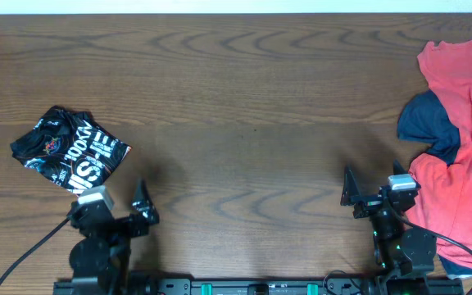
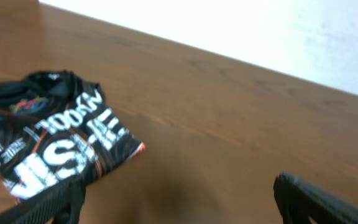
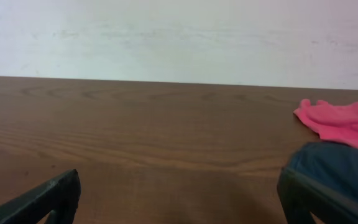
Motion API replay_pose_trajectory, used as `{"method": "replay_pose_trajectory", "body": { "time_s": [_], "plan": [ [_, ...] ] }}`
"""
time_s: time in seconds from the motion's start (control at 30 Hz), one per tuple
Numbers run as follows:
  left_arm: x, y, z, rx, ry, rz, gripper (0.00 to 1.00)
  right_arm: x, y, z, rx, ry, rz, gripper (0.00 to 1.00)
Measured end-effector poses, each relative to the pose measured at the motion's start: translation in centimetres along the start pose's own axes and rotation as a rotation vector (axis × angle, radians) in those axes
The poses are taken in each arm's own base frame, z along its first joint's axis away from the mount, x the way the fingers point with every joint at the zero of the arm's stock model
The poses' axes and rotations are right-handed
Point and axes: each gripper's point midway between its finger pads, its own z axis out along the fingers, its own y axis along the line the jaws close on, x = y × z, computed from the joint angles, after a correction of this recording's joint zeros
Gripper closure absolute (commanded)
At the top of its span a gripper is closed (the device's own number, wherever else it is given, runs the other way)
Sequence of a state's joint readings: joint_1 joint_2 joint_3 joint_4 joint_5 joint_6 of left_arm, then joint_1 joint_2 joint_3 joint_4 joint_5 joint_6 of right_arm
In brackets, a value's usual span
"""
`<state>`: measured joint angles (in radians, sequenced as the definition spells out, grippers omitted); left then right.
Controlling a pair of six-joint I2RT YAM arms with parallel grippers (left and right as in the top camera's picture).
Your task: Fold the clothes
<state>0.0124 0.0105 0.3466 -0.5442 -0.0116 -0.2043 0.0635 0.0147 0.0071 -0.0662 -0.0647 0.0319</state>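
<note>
The black jersey (image 1: 70,150) with white lettering and orange lines lies as a small folded bundle at the table's left. It also shows in the left wrist view (image 2: 48,142), ahead and left of the fingers. My left gripper (image 1: 115,205) is open and empty just in front of the jersey, its fingers at the lower edge of the left wrist view (image 2: 179,202). My right gripper (image 1: 375,190) is open and empty at the front right, over bare wood (image 3: 179,196).
A coral-red T-shirt (image 1: 462,139) lies heaped at the right edge, with a navy-blue garment (image 1: 426,123) partly under it. Both show at the right of the right wrist view, red (image 3: 344,123) and navy (image 3: 334,168). A white wall stands behind the table's far edge.
</note>
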Motion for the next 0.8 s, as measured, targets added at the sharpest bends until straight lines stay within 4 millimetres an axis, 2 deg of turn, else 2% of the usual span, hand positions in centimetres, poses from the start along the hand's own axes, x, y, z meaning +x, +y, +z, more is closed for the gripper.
{"method": "replay_pose_trajectory", "body": {
  "time_s": [0.2, 0.37, 0.57, 0.8],
  "plan": [
    [-0.1, 0.0, 3.1, 0.025, -0.141, -0.01, 0.02, 0.0, 0.0, 0.0, 0.0, 0.0, 0.0, 0.01],
    [0.7, 0.2, 4.6, 0.042, -0.22, -0.012, 0.02, 0.0, 0.0, 0.0, 0.0, 0.0, 0.0, 0.01],
    [1.6, 0.4, 4.9, 0.032, -0.196, 0.043, 0.02, 0.0, 0.0, 0.0, 0.0, 0.0, 0.0, 0.01],
    [1.7, 0.0, 4.9, 0.052, -0.184, 0.063, 0.02, 0.0, 0.0, 0.0, 0.0, 0.0, 0.0, 0.01]
  ]
}}
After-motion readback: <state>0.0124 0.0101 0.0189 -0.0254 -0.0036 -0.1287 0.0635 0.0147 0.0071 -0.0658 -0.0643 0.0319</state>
